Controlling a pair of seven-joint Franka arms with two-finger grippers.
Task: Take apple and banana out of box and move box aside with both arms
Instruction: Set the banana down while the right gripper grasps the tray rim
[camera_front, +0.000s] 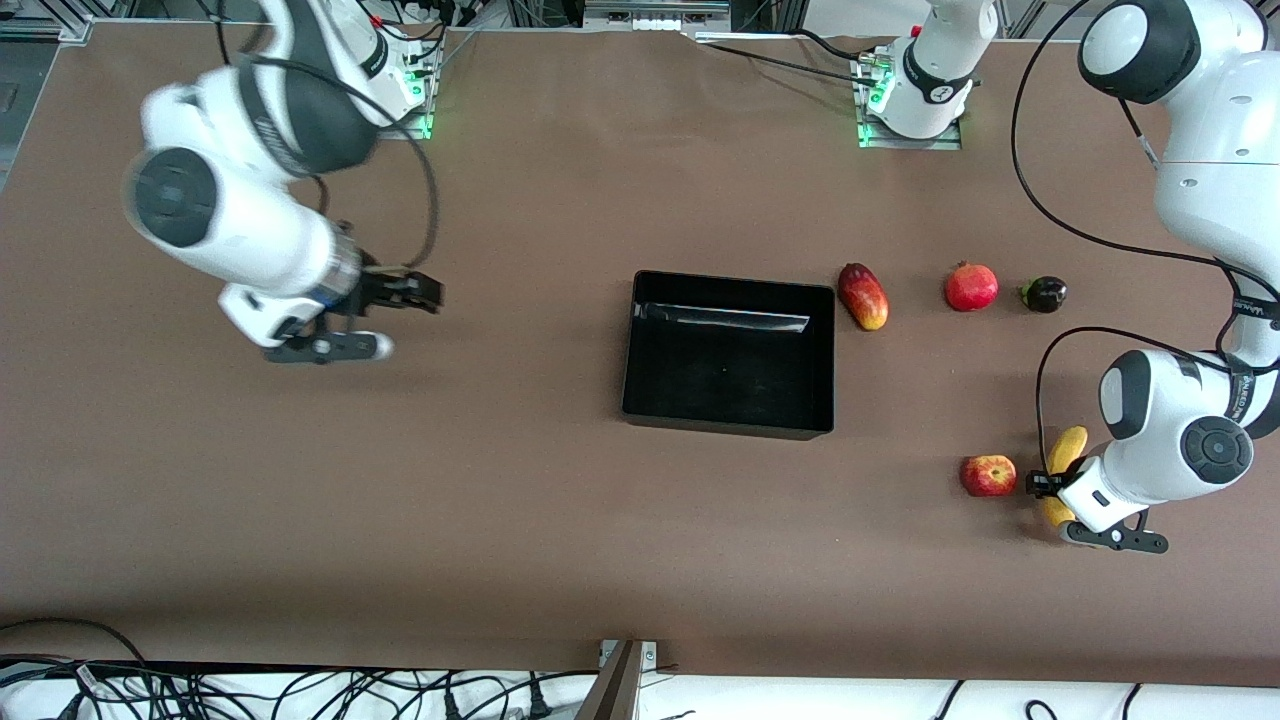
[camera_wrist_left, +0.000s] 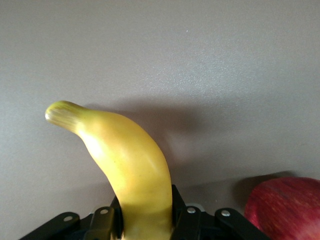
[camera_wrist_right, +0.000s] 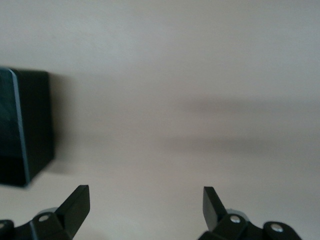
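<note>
The box (camera_front: 728, 355), a shallow black tray, sits empty near the middle of the table (camera_front: 560, 540). The apple (camera_front: 988, 475) lies on the table toward the left arm's end, nearer to the front camera than the box and well apart from it. The banana (camera_front: 1066, 450) is just beside the apple, low at the table surface and clamped in the left gripper (camera_front: 1045, 487), whose fingers press its sides. Judged from this layout, both fruits are out of the box; what remains is to release the banana and to move the box aside with both arms.

The right gripper (camera_front: 385, 318) hangs over bare table toward the right arm's end, its fingers spread wide and holding nothing.

Farther from the front camera than the apple, a mango (camera_front: 863, 296) lies just beside the box, with a pomegranate (camera_front: 971, 287) and a small dark fruit (camera_front: 1044, 294) in a row next to it.

Only the front view shows the empty interior of the box. The left wrist view shows the banana (camera_wrist_left: 131, 170) gripped between the fingers and the edge of the apple (camera_wrist_left: 285, 207) beside it. The right wrist view shows the spread fingertips (camera_wrist_right: 77, 205) and one corner of the box (camera_wrist_right: 25, 127).
</note>
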